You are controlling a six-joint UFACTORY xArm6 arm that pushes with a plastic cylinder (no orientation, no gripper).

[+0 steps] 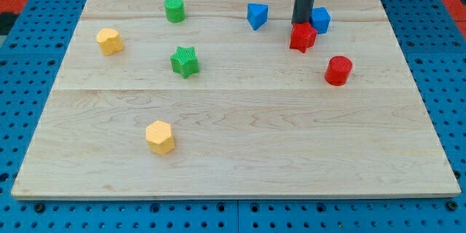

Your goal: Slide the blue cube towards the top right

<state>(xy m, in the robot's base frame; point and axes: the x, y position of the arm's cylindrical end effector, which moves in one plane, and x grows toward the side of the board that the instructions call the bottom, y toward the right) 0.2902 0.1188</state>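
Blue pegboard is seen all around a pale wooden counter (240, 138), which carries every block.

Only one camera view is given. No claw is fitted on this arm, so nothing can be said to be open or closed; only a dark rod is seen coming down from the view's top. My tip (300, 24) is set just beside the blue cube (320, 20), on its left side, and right behind the red star-shaped block (303, 37). The tip is probably placed there so the cube can be pushed to the right.

The cube is found near the counter's top right already. A blue wedge-shaped block (256, 15) is seen further left, and a red cylinder (338, 70) lower right. A green cylinder (174, 9), a green star (185, 62) and two yellow blocks (109, 41) (160, 137) are kept well apart, on the left.
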